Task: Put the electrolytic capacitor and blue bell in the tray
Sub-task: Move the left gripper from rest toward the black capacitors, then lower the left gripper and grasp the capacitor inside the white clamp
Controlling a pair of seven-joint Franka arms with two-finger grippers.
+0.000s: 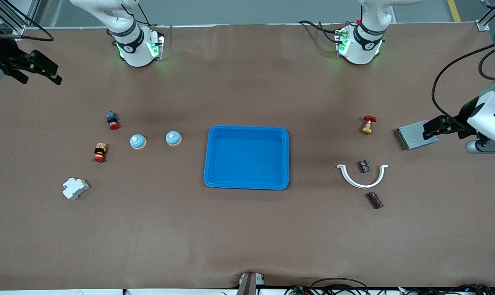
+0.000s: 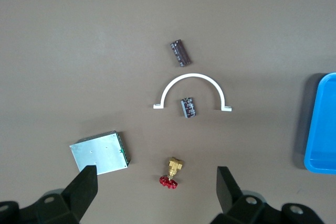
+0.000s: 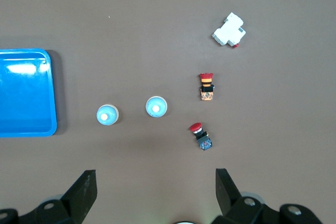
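A broad table covered in matte brown sheet material fills nearly the whole scene, its surface faintly creased. A pale grey floor shows past the table edge where the bases stand, crossed by a yellow painted line. Black cables lie along the edge nearest the front camera. Lighting is even and diffuse.

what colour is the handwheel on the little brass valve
Red; the valve shows best in the left wrist view.
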